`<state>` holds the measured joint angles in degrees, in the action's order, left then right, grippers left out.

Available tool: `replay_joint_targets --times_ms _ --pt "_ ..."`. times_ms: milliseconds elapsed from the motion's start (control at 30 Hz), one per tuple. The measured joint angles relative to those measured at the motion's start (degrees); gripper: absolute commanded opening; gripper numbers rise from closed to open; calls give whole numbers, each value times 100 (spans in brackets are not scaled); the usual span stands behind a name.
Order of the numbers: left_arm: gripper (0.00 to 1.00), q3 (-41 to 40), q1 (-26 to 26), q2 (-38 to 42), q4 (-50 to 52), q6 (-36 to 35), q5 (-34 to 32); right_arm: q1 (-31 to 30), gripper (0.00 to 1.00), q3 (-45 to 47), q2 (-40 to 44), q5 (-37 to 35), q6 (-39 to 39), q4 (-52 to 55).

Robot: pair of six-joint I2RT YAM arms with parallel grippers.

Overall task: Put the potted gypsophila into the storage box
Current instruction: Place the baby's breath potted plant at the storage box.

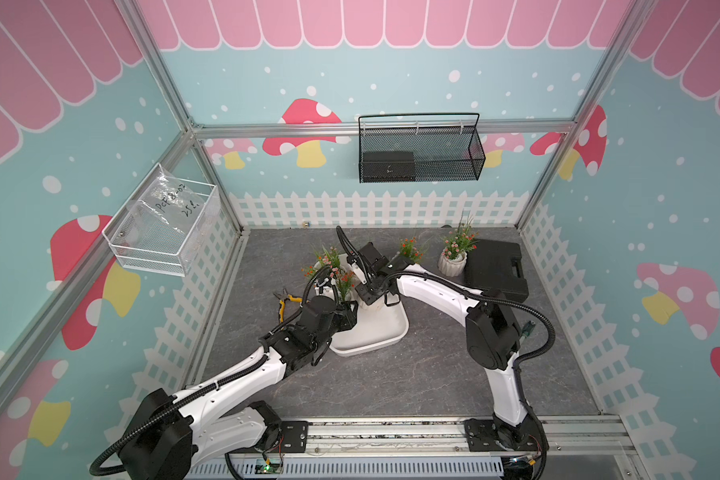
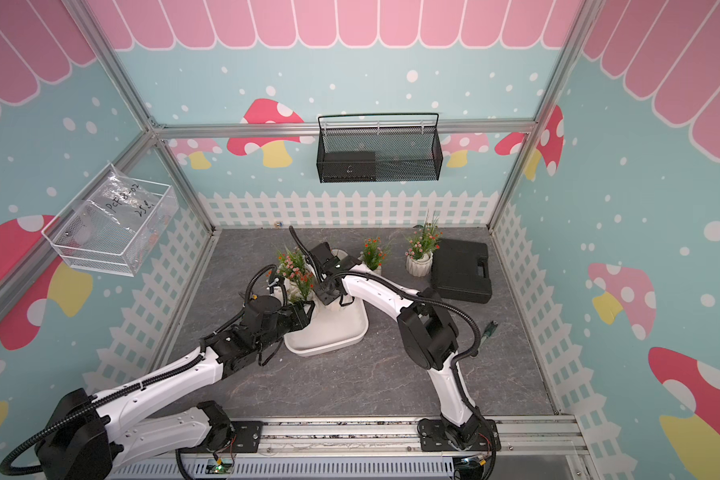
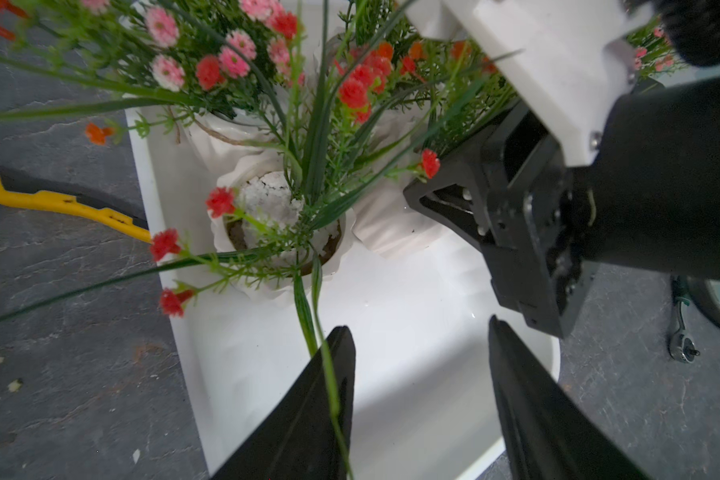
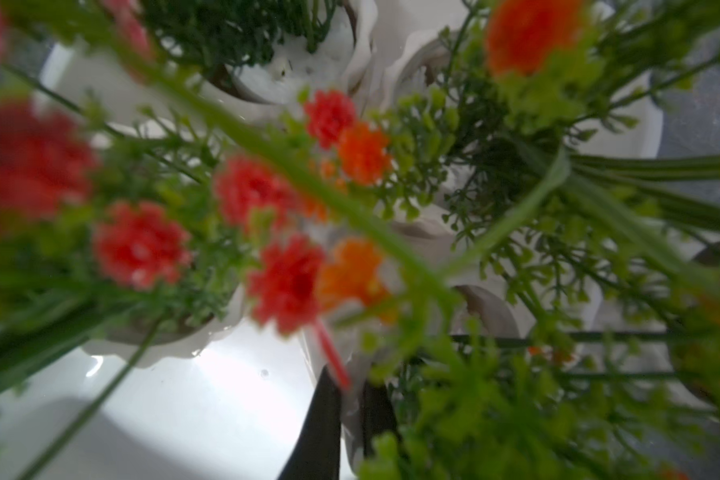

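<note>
- Right gripper (image 4: 347,409) is clamped on the rim of a potted gypsophila (image 3: 391,224) inside the storage box (image 1: 385,332).
- Left gripper (image 3: 421,349) is held parted and empty.
- 2 pots (image 1: 452,266) are seen outside, on the table (image 1: 391,382).
- Bag (image 1: 171,208) is handwritten "Pet"; the rest is unclear.

The left arm (image 1: 242,374) starts at the near edge of the desk, close to the left corner, and stretches low and forward toward the middle. Its wrist (image 1: 321,311) bends a little downward. The left claw (image 3: 417,332) points forward and down, its two black fingers (image 3: 333,395) stand well apart, and nothing is between them. The right arm (image 1: 504,386) rises from the near edge further to the right and folds at a high elbow (image 1: 491,336). Its white forearm (image 1: 433,286) then reaches toward the middle. The right claw (image 4: 350,382) points steeply down, with its jaws pressed together on the thin white rim of one potted gypsophila (image 3: 387,228). The two claws are near each other.
</note>
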<state>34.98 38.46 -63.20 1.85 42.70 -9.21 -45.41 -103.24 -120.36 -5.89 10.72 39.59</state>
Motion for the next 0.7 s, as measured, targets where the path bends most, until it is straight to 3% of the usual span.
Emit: replay_joint_targets --times_ms 700 --pt "55 -35 0 133 -17 -90 -63 11 18 144 -129 785 247 -529"
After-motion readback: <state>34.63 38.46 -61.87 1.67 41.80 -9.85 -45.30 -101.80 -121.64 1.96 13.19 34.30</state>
